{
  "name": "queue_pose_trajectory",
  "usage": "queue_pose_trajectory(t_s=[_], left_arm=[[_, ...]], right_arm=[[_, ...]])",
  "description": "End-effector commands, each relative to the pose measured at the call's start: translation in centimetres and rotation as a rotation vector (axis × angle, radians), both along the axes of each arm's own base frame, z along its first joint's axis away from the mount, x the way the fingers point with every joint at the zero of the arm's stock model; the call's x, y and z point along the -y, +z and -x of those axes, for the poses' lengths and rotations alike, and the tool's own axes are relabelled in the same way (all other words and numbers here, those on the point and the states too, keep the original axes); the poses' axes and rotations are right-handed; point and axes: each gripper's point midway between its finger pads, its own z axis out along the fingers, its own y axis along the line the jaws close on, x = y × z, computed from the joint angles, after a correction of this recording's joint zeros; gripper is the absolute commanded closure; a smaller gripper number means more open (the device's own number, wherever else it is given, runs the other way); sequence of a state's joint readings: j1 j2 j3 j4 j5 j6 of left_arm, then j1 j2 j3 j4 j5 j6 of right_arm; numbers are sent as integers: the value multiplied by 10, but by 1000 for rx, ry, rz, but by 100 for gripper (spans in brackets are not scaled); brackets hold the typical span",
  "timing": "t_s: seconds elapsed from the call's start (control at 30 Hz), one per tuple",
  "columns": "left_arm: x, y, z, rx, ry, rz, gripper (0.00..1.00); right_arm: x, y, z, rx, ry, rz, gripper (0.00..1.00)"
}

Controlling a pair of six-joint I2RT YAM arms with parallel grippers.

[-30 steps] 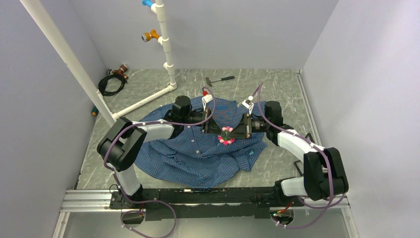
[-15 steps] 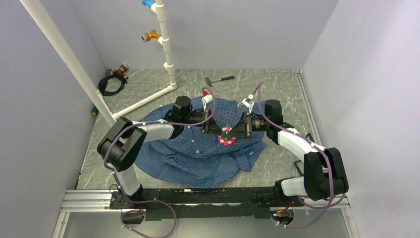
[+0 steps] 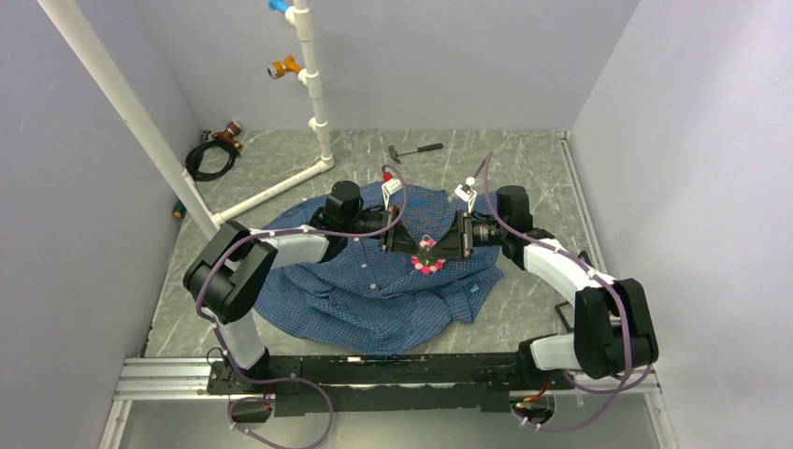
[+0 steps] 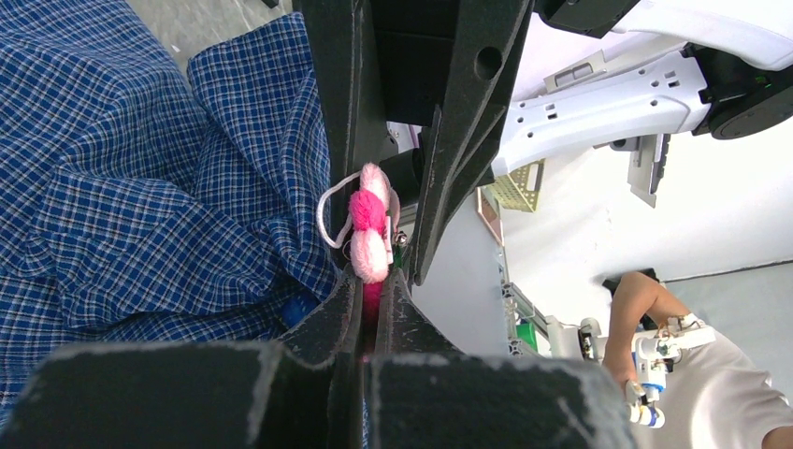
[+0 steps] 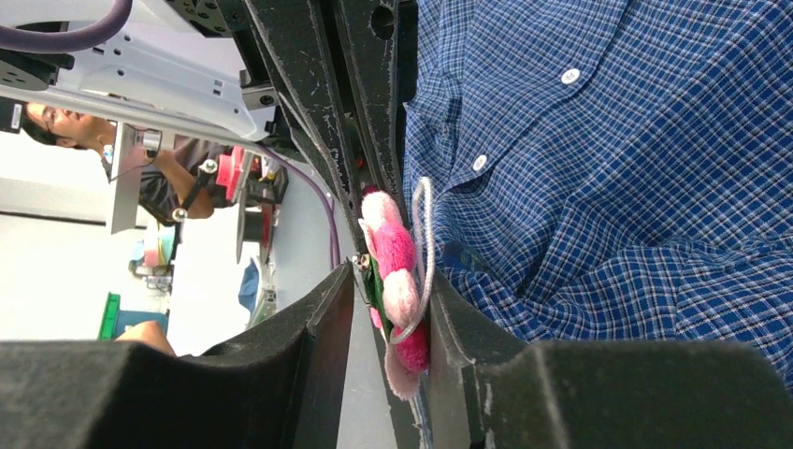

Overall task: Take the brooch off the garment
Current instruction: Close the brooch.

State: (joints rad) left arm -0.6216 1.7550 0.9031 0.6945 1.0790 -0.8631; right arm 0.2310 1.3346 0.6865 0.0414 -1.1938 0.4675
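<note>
The pink flower-like brooch point(image 3: 427, 258) is in the air above the blue checked shirt point(image 3: 374, 295), which lies spread on the floor, and is held between the two grippers. My left gripper point(image 3: 411, 247) reaches in from the left; in the left wrist view it point(image 4: 376, 276) is shut on the brooch's point(image 4: 369, 229) lower petals, beside the shirt point(image 4: 140, 206). My right gripper point(image 3: 442, 247) comes from the right. In the right wrist view it point(image 5: 393, 276) is open around the brooch point(image 5: 400, 262), which rests against the finger nearest the shirt point(image 5: 608, 168). A white loop of cord hangs on the brooch.
A white pipe frame point(image 3: 313, 84) stands at the back left. A hammer point(image 3: 416, 150) lies behind the shirt and a black cable coil point(image 3: 210, 159) is at the far left. Walls close in on both sides.
My right gripper has moved a little to the left, closing in around the brooch. The left gripper and the brooch have stayed put.
</note>
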Motion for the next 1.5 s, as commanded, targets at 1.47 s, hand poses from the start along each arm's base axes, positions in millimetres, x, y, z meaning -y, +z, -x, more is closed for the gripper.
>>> queue_pose_trajectory(t_s=[1.47], left_arm=[[-6,14,-1,3,8,58,100]], right_arm=[[10,4,-2,71,-1,6,80]])
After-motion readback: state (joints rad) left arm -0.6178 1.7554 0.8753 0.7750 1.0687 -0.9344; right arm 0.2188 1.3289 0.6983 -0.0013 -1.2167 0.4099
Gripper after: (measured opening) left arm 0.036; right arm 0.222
